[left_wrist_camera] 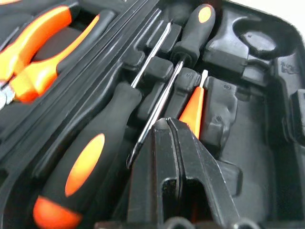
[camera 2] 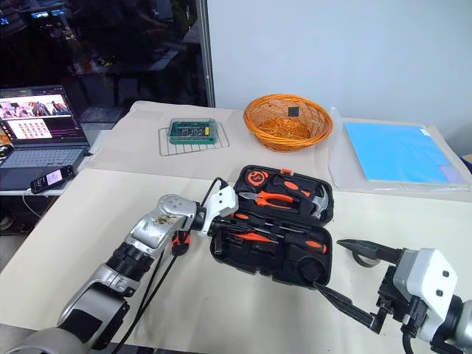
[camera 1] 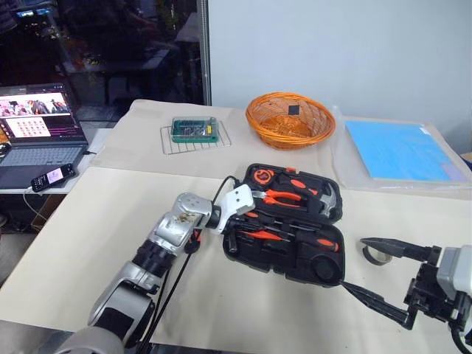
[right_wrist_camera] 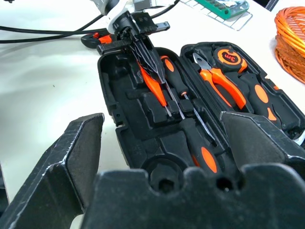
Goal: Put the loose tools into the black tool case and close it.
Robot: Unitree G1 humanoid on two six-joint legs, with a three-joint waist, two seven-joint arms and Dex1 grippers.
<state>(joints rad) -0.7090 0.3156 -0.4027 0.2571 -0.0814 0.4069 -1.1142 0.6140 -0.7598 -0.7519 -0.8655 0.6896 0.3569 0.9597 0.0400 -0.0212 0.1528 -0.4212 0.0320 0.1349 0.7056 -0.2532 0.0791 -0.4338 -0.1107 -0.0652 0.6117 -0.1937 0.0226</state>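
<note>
Presently down in the near half of the black tool case (camera 1: 338,214) with the left claw (left_wrist_camera: 167,123), fingers drawn together and tip resting among the seated tools; cannot tell whether anything thin is pinched there. Just beside that tip, a slim orange tool (left_wrist_camera: 193,110) lying in its recess and two screwdrivers (left_wrist_camera: 93,155) laid alongside, shafts running past the fingers. Looks like the seating step: nudging or pressing a tool home into its moulded slot. Farther out, orange-handled pliers (camera 1: 284,198) and a hammer (camera 1: 328,198) in the far half, lid flat open on the tabletop (camera 1: 96,243). Off to the right, holds the right claw (camera 1: 354,263) spread wide and empty, hovering near the tape roll (camera 1: 376,256), which sits on the tabletop just outside the case. Next, probably calls for lifting the left claw clear of the recesses, then closing the right claw on the roll and carrying it into the round pocket. Only after that, folding the lid over and latching.
</note>
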